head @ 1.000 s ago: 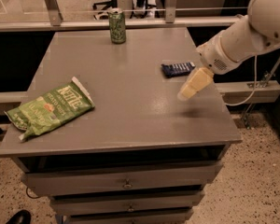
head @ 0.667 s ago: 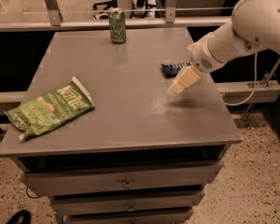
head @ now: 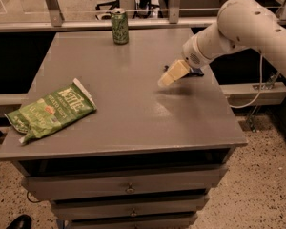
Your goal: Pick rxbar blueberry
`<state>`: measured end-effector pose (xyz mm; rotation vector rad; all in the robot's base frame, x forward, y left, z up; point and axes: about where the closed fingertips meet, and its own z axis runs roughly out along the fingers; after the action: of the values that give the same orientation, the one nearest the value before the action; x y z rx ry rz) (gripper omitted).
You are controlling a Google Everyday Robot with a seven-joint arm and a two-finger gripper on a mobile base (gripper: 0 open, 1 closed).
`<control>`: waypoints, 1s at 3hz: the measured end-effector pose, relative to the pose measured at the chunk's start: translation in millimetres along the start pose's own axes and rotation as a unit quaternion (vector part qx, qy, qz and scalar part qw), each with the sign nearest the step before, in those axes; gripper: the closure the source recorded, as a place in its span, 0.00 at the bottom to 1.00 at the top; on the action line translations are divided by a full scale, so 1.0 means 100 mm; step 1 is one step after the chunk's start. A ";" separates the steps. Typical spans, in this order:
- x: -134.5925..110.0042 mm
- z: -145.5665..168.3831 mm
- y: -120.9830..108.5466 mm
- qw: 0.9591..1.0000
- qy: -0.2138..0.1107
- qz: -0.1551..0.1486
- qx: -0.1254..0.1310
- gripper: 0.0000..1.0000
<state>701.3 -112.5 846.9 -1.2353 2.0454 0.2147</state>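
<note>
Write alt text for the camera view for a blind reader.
A white robot arm, its tool over the right of a grey table, mostly hides a dark blue snack bar. A green can stands at the back, a chip bag lies front left.

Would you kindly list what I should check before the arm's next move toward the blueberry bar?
1. rxbar blueberry in plain sight: not ok; only a dark sliver shows behind the wrist.
2. gripper over the bar: not ok; it hangs left of it, above the table.
3. Bar held: not ok.
4. green can clear of the path: ok, at the back edge.
5. chip bag clear: ok, front left.
</note>
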 end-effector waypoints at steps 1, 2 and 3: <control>0.04 0.15 -0.10 1.000 0.011 0.026 0.003 0.02; 0.11 0.20 -0.18 0.999 0.019 0.047 0.008 0.20; 0.11 0.19 -0.23 0.998 0.018 0.053 0.013 0.42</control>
<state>726.9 -123.0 830.9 -1.1246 2.1403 0.2169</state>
